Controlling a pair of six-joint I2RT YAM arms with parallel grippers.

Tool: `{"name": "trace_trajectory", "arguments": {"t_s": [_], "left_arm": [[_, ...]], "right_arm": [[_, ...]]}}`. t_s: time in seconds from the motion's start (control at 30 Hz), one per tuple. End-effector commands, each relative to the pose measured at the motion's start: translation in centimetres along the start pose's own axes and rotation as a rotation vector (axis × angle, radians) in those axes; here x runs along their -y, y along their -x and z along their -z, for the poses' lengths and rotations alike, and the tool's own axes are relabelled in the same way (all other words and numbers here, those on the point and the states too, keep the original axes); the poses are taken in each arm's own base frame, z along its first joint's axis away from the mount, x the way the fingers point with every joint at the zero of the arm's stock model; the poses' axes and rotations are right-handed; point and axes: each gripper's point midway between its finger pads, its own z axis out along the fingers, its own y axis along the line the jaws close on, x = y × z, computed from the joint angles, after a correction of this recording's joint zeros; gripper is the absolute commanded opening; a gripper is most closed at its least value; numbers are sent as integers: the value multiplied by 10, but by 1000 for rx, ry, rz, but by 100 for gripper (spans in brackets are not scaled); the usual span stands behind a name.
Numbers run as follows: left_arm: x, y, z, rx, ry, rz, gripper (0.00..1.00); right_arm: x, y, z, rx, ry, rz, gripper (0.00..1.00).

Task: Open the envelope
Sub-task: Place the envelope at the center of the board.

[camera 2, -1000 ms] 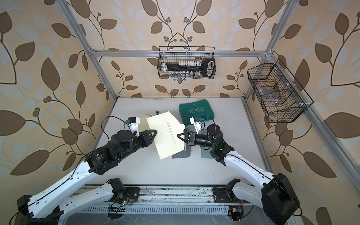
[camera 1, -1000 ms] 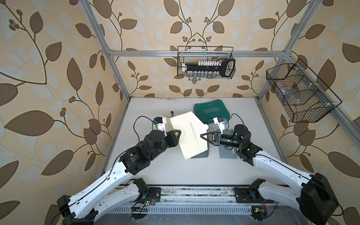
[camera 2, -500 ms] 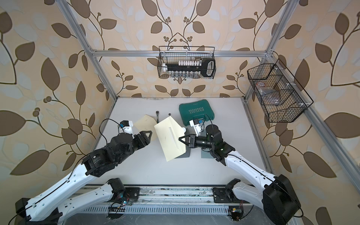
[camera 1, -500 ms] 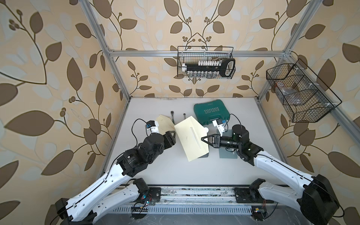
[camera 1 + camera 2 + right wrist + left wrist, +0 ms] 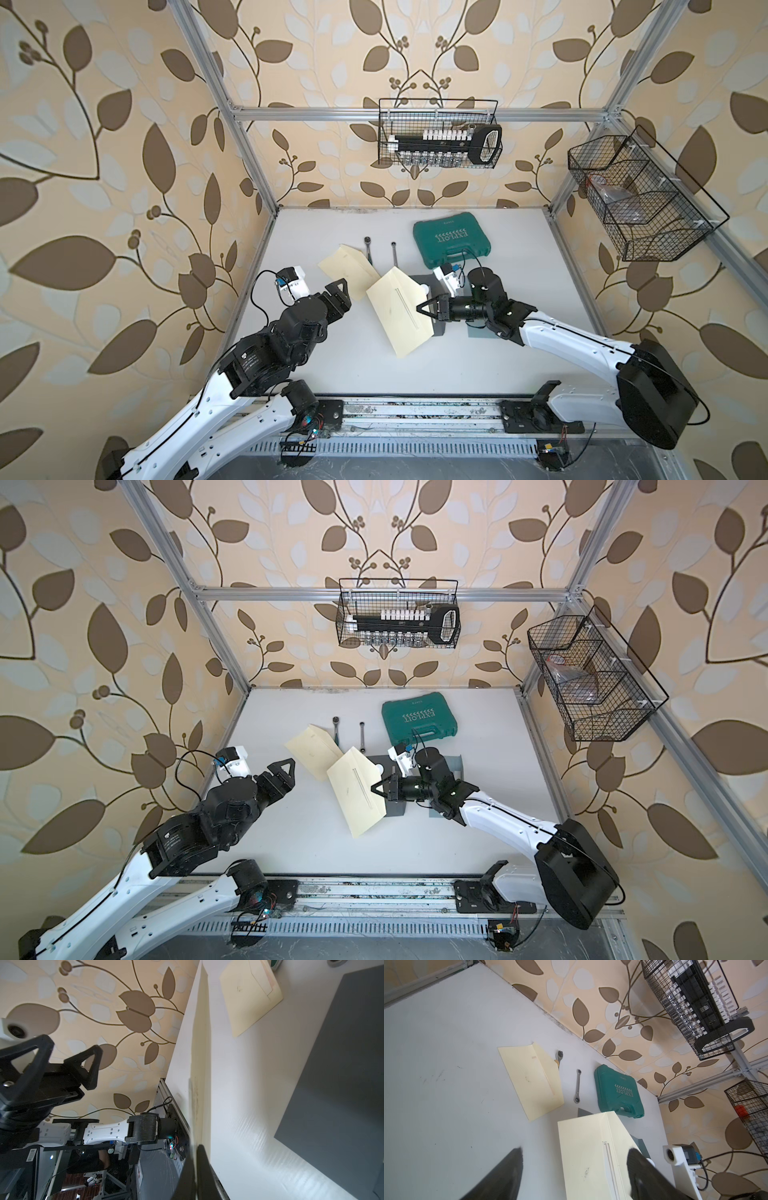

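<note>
Precariously, the right gripper (image 5: pixel 422 309) pinches one edge of the pale yellow paper envelope (image 5: pixel 397 320). With the left gripper (image 5: pixel 340 297) agape, it may slip.

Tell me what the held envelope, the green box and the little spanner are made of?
The envelope is probably paper: matte cream, thin, with a sharp fold. The green case is likely moulded plastic: slight sheen, built-in handle. The wrench looks like bare metal: grey and glinting.

Overhead stereo, close wrists, seemingly sharing envelope (image 5: pixel 587 1147)
</note>
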Motion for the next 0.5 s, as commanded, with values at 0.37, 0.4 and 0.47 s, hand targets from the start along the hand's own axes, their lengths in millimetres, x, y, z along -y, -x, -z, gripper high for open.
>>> {"name": "trace_trajectory", "arguments": {"t_s": [0.37, 0.4, 0.47], "left_arm": [[4, 6, 8, -10, -16, -48, 87], [5, 6, 10, -12, -27, -64, 88], [4, 4, 11, -18, -42, -62, 89]], "right_arm": [[-11, -33, -79, -168, -12, -58, 0], [-10, -39, -86, -184, -15, -63, 0], [-7, -47, -96, -204, -19, -83, 0]]}}
